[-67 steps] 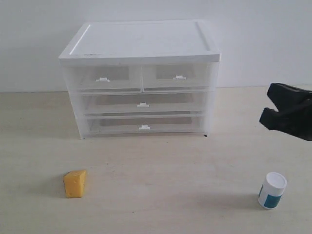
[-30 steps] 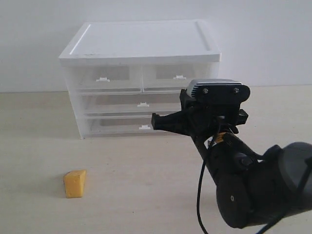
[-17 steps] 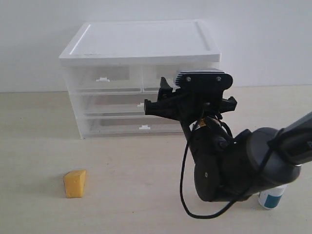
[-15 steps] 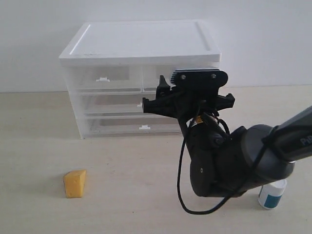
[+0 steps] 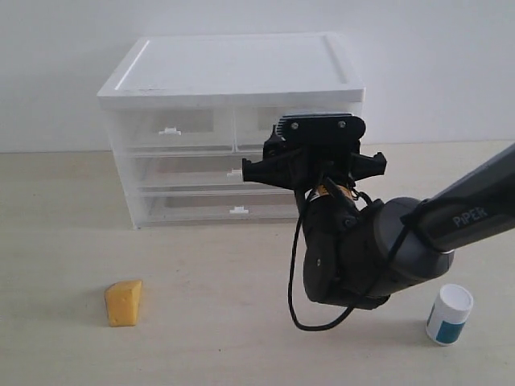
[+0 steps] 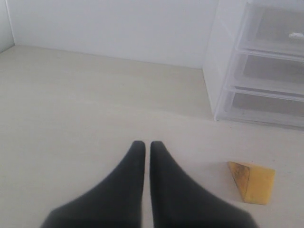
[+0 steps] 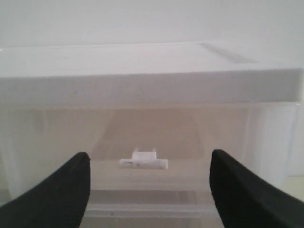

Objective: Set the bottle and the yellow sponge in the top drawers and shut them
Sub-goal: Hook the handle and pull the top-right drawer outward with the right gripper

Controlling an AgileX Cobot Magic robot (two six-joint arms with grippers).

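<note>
White drawer cabinet: stands at the back of a pale wood-grain table, against a plain white wall. Front fittings: two clear top drawers side by side, each with a small white clip handle; below them, two full-width drawers stacked one over the other. All fronts look flush with the frame, though the arm covers most of the right-hand top drawer in the exterior view. Yellow sponge: wedge-shaped, lying on the table out in front of the cabinet's left corner, well apart from it and from both grippers. Bottle: white cap, teal label, upright on the table at the front right, well apart from the cabinet, near the arm's bulk but clear of it. Right arm: dark, reaching in from the right to the cabinet front, its wrist housing level with the upper drawer rows. Right gripper: jaws spread wide and empty, facing the right-hand top drawer with one finger either side of the handle, neither touching it. Left gripper: fingers pressed together, nothing between them, held well above the table and pointing nearly level, the sponge near and off to one side.
</note>
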